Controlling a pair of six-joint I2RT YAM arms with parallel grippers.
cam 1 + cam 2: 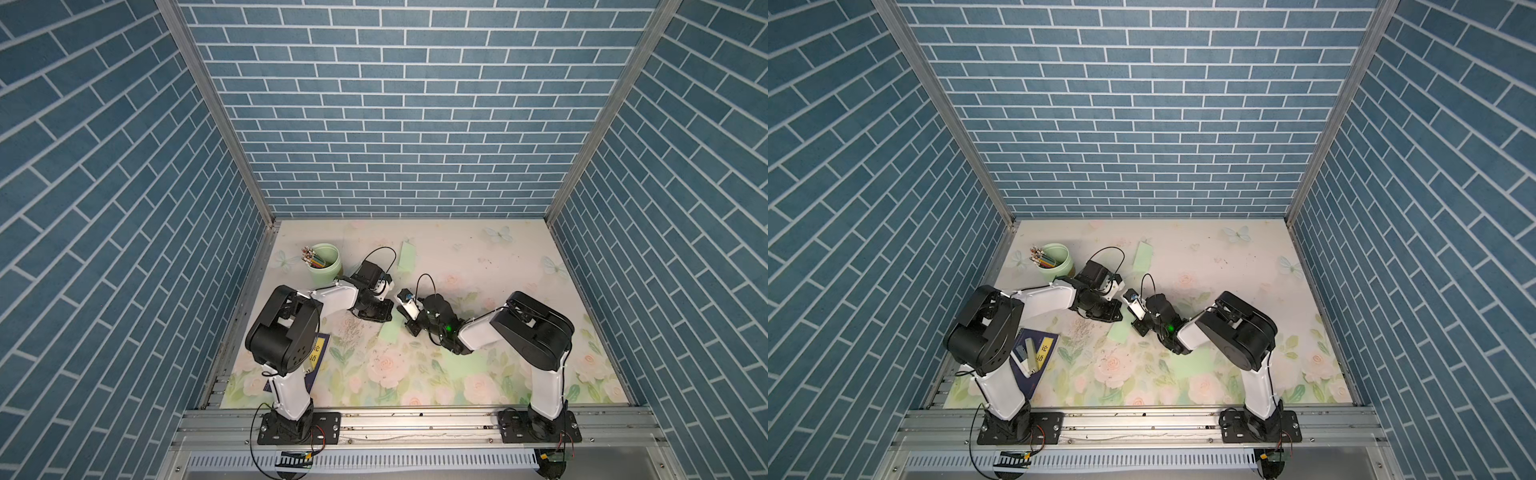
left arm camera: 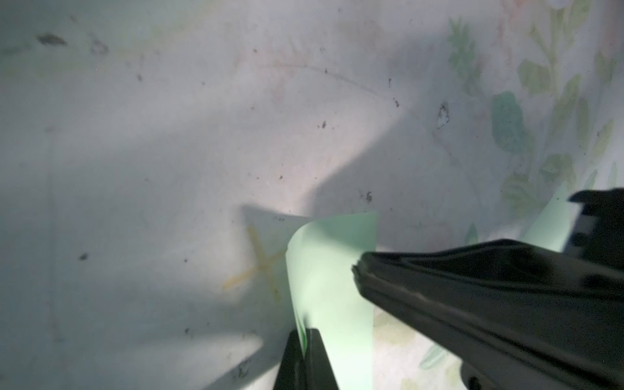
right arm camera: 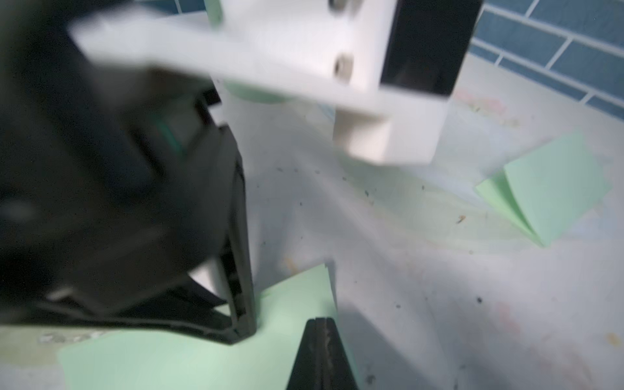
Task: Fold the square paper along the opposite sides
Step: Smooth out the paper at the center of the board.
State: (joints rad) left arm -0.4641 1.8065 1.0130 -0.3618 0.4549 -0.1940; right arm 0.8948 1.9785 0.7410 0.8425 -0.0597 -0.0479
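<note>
Both top views show the pale green square paper (image 1: 390, 331) (image 1: 1120, 332) lying mid-table between the two arms, mostly hidden beneath their wrists, with only its near-left part clear. From the left wrist view, the sheet (image 2: 332, 287) curls upward in a smooth bend, its free edge lifted off the surface, and the left gripper (image 2: 305, 341) has its black jaws pinched together on that raised edge. From the right wrist view, the right gripper (image 3: 320, 341) has its jaws pressed closed over the flat part of the paper (image 3: 189, 358); whether paper sits between them is not clear.

A second green paper, already folded in half (image 1: 407, 257) (image 3: 553, 185), lies farther back. A mint green cup of coloured pencils (image 1: 326, 262) stands at the far left, and a dark blue book (image 1: 1034, 357) lies near the left arm's base.

The table cover (image 1: 519, 257) is a pale floral print with roses and butterflies, speckled with dark marks. Blue brick-pattern walls (image 1: 415, 104) enclose three sides.
</note>
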